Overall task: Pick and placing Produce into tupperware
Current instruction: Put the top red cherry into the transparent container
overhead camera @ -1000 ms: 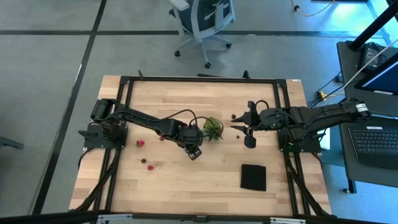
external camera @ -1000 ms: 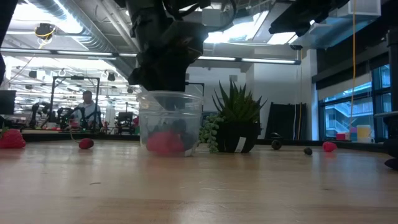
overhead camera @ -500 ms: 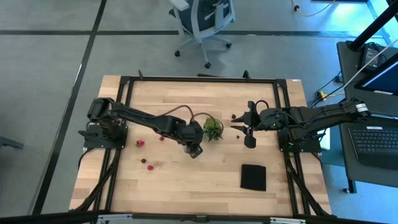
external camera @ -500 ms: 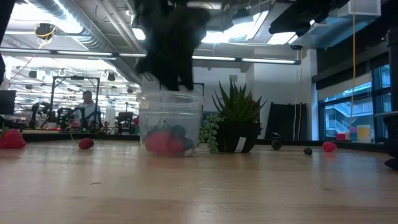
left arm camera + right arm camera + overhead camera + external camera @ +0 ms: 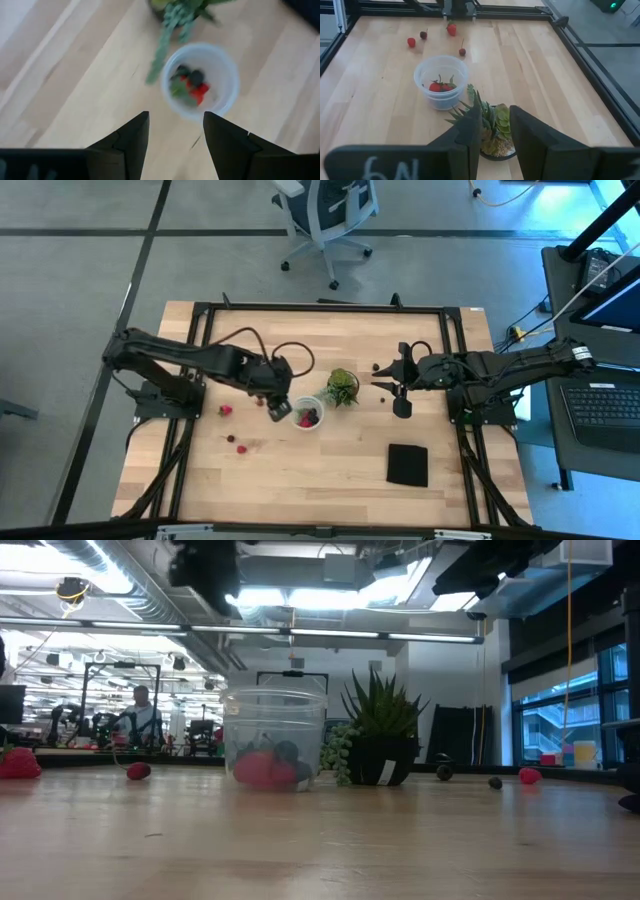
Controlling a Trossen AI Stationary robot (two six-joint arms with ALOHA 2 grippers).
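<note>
wooden table [image 5: 330, 470], tupperware [image 5: 308, 417], plant [image 5: 342, 387], berries [image 5: 227, 410]

Grey floor [image 5: 80, 300] with dark tape lines, white office chair [image 5: 325, 215] behind light wood worktop [image 5: 330, 470] in black frame. Laptop [image 5: 605, 405] on side desk at right. Low view: ceiling strip lights [image 5: 330, 635], windows [image 5: 555, 725], seated person [image 5: 140, 712] far back

Tupperware [image 5: 308, 416] mouth lies open from above — the green plant [image 5: 342, 386] crowds just beside its rim.
</note>
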